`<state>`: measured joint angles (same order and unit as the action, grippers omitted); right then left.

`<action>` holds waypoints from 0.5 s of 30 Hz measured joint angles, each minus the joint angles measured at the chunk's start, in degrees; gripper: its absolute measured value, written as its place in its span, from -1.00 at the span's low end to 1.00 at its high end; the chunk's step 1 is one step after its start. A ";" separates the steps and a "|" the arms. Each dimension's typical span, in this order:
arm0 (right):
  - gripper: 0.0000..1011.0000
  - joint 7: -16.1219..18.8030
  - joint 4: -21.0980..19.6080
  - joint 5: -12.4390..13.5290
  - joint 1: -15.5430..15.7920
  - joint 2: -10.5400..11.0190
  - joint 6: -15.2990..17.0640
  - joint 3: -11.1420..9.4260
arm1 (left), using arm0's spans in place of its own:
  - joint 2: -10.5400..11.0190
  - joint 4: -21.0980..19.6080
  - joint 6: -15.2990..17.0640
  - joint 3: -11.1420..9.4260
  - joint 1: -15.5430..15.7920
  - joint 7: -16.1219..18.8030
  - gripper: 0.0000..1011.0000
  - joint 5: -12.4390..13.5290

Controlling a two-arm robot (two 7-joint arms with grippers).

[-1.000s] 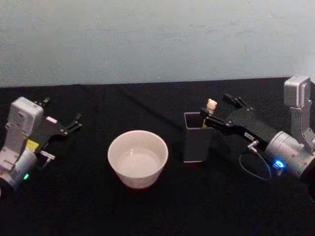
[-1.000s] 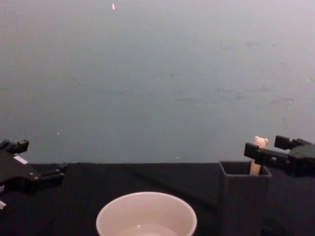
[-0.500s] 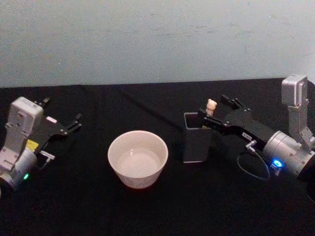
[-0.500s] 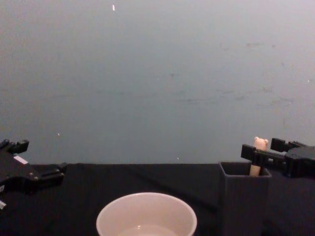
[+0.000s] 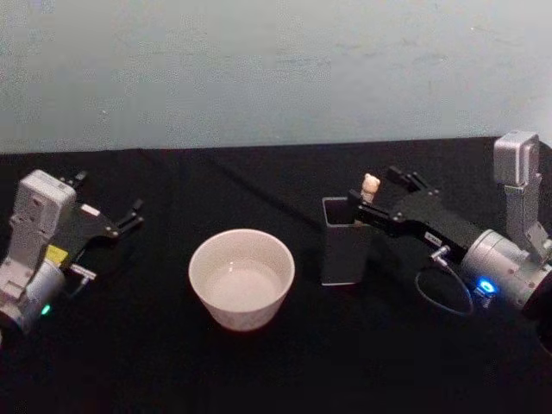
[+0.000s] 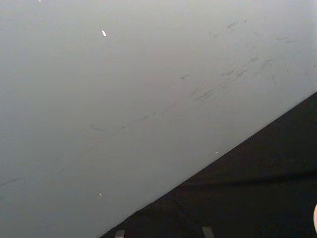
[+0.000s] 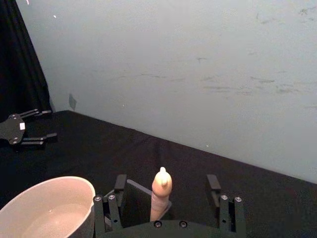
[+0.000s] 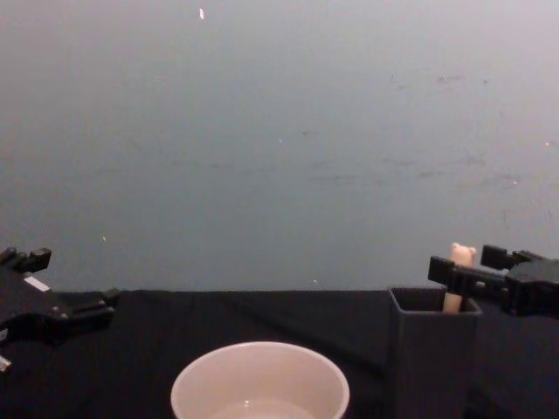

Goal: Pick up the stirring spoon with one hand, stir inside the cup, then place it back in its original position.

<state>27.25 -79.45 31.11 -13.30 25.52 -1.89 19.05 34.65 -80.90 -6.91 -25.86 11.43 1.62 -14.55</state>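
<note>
Two grippers on my head view: the left gripper (image 5: 105, 197) is parked at the table's (image 5: 172, 371) left side, fingers apart, and the right gripper (image 5: 373, 190) reaches over the dark holder (image 5: 345, 252), right of the cream cup (image 5: 241, 316). Right wrist view: its fingers (image 7: 119, 187) are spread either side of the stirring spoon (image 7: 161, 194), gripping nothing. Chest view: spoon upright in the holder, bear head above the rim.

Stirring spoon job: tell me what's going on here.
The right gripper is open at the dark holder box, straddling the bear-topped handle of the stirring spoon without gripping it. The spoon stands in the box; the cream cup sits beside it. The left gripper is parked, open, at the left.
</note>
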 joint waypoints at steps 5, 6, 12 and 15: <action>0.93 -0.03 -0.04 -0.03 0.02 0.03 -0.01 0.03 | 0.00 0.00 0.00 0.00 0.00 0.00 0.98 0.00; 0.91 -0.04 -0.04 -0.04 0.02 0.03 -0.02 0.03 | 0.00 0.00 0.00 0.00 0.00 0.00 0.98 0.00; 0.61 -0.06 -0.07 -0.06 0.05 0.05 -0.04 0.03 | 0.00 0.00 0.00 0.00 0.00 0.00 0.98 0.00; 0.45 -0.07 -0.07 -0.06 0.06 0.06 -0.05 0.03 | 0.00 0.00 0.00 0.00 0.00 0.00 0.98 0.00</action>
<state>27.18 -79.52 31.06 -13.23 25.58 -1.95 19.08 34.65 -80.90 -6.91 -25.86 11.43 1.62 -14.55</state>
